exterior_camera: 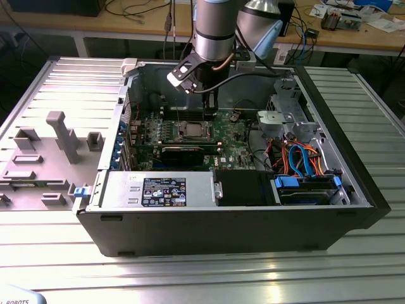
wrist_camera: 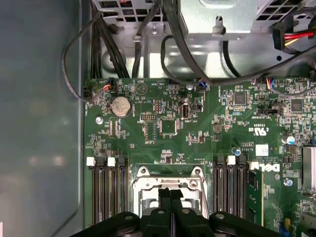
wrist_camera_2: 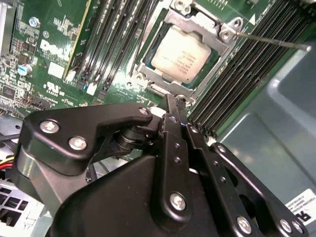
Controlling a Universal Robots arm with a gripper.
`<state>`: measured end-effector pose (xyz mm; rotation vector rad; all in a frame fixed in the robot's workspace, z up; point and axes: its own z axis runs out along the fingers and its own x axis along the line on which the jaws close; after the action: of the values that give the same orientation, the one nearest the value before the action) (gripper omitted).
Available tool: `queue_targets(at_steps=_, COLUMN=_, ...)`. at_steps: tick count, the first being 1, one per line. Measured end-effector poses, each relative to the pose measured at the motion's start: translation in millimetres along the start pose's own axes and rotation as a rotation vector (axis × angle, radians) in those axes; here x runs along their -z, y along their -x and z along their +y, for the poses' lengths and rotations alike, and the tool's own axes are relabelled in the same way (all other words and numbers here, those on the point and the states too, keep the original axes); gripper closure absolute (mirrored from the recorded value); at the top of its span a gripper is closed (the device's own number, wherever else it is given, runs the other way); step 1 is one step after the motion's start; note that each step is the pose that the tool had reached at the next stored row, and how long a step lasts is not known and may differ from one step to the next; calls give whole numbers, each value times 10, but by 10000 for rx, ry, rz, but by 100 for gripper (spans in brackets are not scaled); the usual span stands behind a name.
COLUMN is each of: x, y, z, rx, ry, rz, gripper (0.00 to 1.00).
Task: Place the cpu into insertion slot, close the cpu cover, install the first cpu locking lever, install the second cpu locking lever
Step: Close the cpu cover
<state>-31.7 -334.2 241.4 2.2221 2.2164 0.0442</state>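
slatted metal worktop [exterior_camera: 354,278] carrying an open computer case [exterior_camera: 221,234], with the single arm [exterior_camera: 215,28] reaching down into it from above. on the case floor lies the green board [exterior_camera: 237,142], flanked by rows of long black memory slots [wrist_camera_2: 256,54]. the gripper [wrist_camera_2: 175,102] hangs low over the board; in both wrist views its two fingers are pressed together, and nothing can be seen between them. its tips stand at the near edge of the insertion slot [wrist_camera_2: 159,88], close above it, though contact cannot be told. the cpu cover [wrist_camera_2: 200,20] appears to lie flat on the slot, its silvery frame around the chip. the cpu [wrist_camera_2: 181,54] is seated inside that window, dull metal top upward, so placing and covering look done. key relation: the cpu lies just beyond the fingertips, straight ahead along the line of the closed fingers; in the exterior view it sits slightly toward the exterior view's left of the gripper and nearer the camera. a thin locking lever [wrist_camera_2: 271,41] runs from the cover's far corner out across the memory slots, its long axis pointing away from the slot, on the far side of the cpu from the gripper, and judged not yet latched.
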Motion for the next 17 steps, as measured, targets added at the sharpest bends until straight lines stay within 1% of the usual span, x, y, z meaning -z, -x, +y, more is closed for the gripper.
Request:
queue_targets(at_steps=4, x=-13, y=1, z=-82, rx=1, ry=-1, rz=-1, gripper=89)
queue_targets(at_steps=7, x=-41, y=1, z=-209, rx=0, ry=0, rz=0, gripper=89)
queue_targets(at_steps=12, x=-82, y=3, z=-306, rx=137, ry=-3, rz=5, gripper=89)
queue_targets(at_steps=13, x=-89, y=3, z=-336, rx=156, ry=-3, rz=10, gripper=89)
queue_targets(at_steps=17, x=-102, y=-2, z=-418, rx=164, ry=-2, rz=11, gripper=89)
